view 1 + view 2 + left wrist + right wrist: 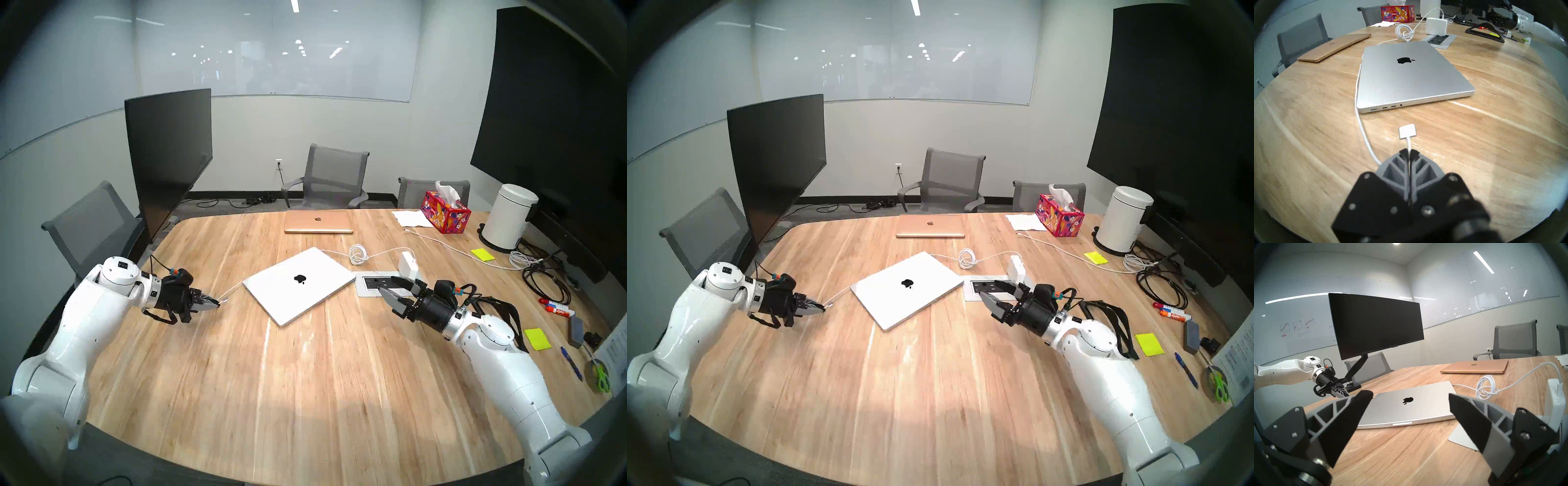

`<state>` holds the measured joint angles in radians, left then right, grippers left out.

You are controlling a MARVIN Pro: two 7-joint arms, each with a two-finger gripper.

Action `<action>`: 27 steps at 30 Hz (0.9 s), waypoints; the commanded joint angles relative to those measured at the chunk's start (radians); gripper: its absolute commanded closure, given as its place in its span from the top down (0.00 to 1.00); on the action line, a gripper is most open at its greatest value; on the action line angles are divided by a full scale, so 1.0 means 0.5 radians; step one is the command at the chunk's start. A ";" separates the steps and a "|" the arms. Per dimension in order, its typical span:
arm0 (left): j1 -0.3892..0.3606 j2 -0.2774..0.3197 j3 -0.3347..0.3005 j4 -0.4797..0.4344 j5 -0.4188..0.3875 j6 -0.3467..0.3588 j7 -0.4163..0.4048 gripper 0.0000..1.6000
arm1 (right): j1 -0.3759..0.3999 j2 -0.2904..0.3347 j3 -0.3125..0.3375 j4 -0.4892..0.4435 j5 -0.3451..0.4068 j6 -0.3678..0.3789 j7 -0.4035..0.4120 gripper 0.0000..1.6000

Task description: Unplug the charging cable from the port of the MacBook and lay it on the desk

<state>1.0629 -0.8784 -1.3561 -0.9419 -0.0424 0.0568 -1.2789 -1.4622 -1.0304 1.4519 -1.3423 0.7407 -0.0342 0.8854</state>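
Observation:
The silver MacBook [298,285] lies shut in the middle of the wood-grain desk [271,390], black apple logo up. My left gripper [217,303] is shut on the white charging cable [232,292] just behind its flat connector tip [1407,131]. The tip is out of the port [1374,109] and sits a short way in front of the laptop's edge, low over the desk. The cord runs along the laptop's far side to a coil [358,254] and the white power brick [409,263]. My right gripper [388,285] is open and empty, right of the laptop.
A white outlet box [376,283] is set in the desk under my right gripper. A gold laptop [318,221] lies at the back. A tissue box [445,212], white canister [507,217], plain white cord [458,249], black cords [543,281] and stationery fill the right side. A monitor [168,152] stands back left.

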 commanded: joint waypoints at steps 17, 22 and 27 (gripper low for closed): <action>0.033 0.015 -0.011 -0.038 0.001 -0.033 0.044 0.78 | 0.015 0.002 0.014 -0.035 0.005 0.004 -0.003 1.00; 0.034 0.015 -0.009 -0.045 -0.001 -0.030 0.050 0.74 | 0.015 0.002 0.014 -0.035 0.004 0.004 -0.003 1.00; 0.070 0.019 -0.050 -0.095 -0.047 -0.025 0.059 0.75 | 0.015 0.001 0.015 -0.034 0.003 0.004 -0.002 1.00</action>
<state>1.0936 -0.8725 -1.3575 -0.9516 -0.0415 0.0387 -1.2482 -1.4625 -1.0314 1.4534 -1.3426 0.7391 -0.0329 0.8854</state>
